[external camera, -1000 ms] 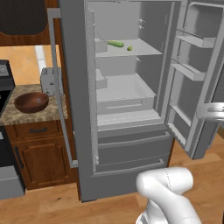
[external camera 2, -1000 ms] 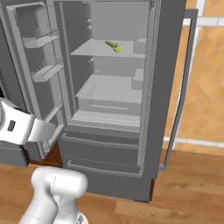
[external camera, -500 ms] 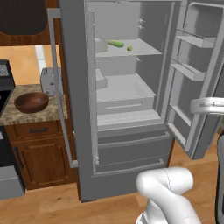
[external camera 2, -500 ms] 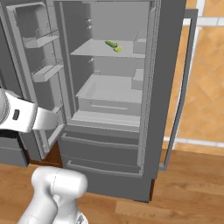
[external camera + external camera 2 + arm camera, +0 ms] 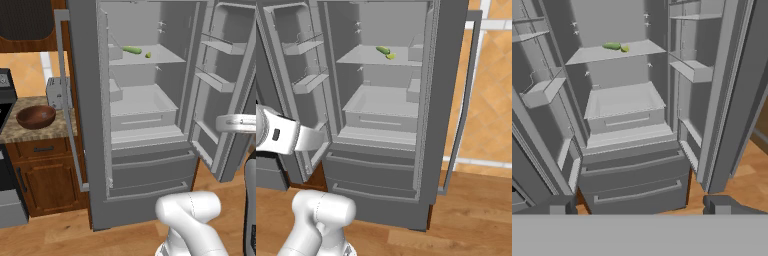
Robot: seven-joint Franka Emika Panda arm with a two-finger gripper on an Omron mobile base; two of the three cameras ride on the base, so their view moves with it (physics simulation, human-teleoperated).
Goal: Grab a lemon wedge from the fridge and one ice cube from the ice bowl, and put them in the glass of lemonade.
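Kitchen with wood floor: the fridge (image 5: 145, 125) stood tall, both upper doors swung wide.
Grey steel; a small yellow-green lemon wedge (image 5: 625, 48) lay on its upper shelf, at twelve o'clock from the gripper (image 5: 639, 205), whose jaws gaped, holding nothing.

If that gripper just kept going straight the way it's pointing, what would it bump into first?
Most likely the fridge: the gripper, open, aims at its lower drawer fronts below the open compartment. Nothing seems to stand between, though depth is hard to judge.

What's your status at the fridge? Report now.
Jaws open, empty, facing the fridge. Right door swung wide; lemon wedge on upper shelf beside a green vegetable. Path clear.
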